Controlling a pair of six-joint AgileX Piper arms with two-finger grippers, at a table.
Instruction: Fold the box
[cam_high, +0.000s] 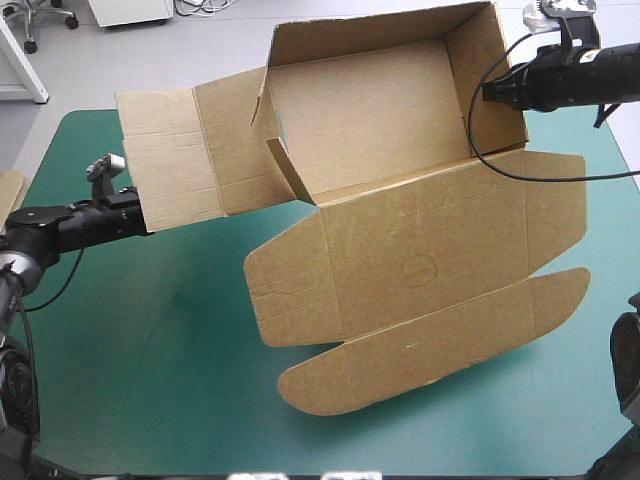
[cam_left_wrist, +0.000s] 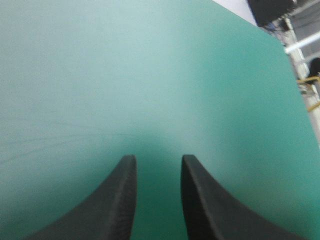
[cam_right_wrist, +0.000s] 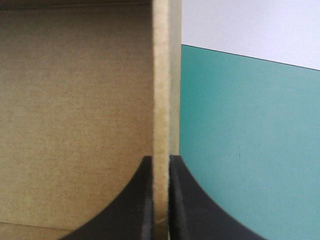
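The brown box (cam_high: 400, 250) lies across the middle and back of the table, half formed. Its back and right walls stand raised around the base, its lid and rounded front flap lie flat toward the near edge, and a long side flap (cam_high: 170, 150) reaches out to the left. My right gripper (cam_high: 490, 92) is shut on the top of the right wall (cam_high: 495, 60); the board's edge (cam_right_wrist: 161, 100) runs up between its black fingers (cam_right_wrist: 161, 160). My left gripper (cam_high: 145, 213) sits at that flap's lower left corner. It is open (cam_left_wrist: 157, 160), with only teal-green cover ahead.
An edge of more brown board (cam_high: 8, 188) shows at the table's left edge. Bare teal-green cover (cam_high: 150, 350) stretches across the near left of the table, in front of the left arm.
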